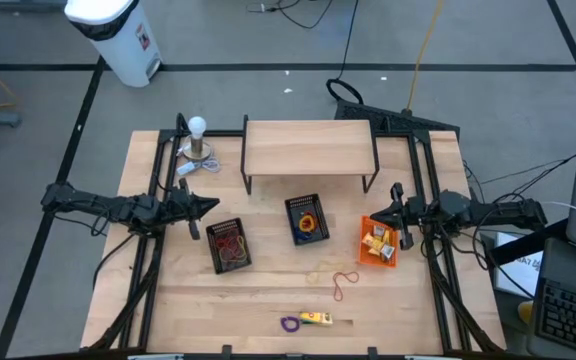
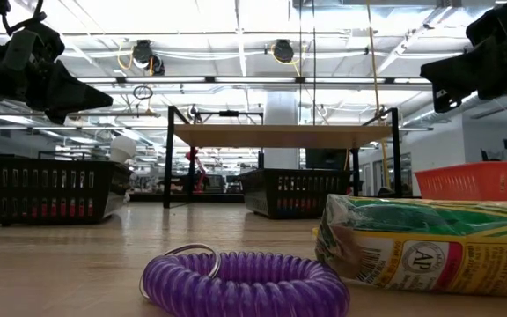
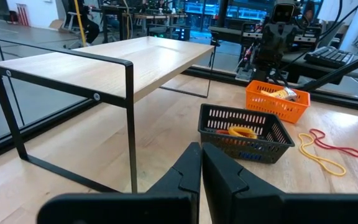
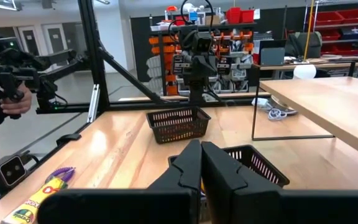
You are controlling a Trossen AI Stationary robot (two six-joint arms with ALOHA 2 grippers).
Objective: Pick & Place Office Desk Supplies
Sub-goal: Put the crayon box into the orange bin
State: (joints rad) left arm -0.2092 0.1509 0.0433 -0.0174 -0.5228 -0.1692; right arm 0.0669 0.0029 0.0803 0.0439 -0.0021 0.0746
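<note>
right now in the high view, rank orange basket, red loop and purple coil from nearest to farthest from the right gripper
From the right gripper:
1. Orange basket, just below it, on the right.
2. Red loop, loose, toward the front edge.
3. Purple coil, at the front edge, beside the yellow packet.

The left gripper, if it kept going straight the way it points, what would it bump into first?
Probably the middle black basket, the one holding an orange loop. The left gripper points across the table, and its wrist view shows that basket straight ahead of its shut fingers. It floats above the table, so it might pass over.
</note>
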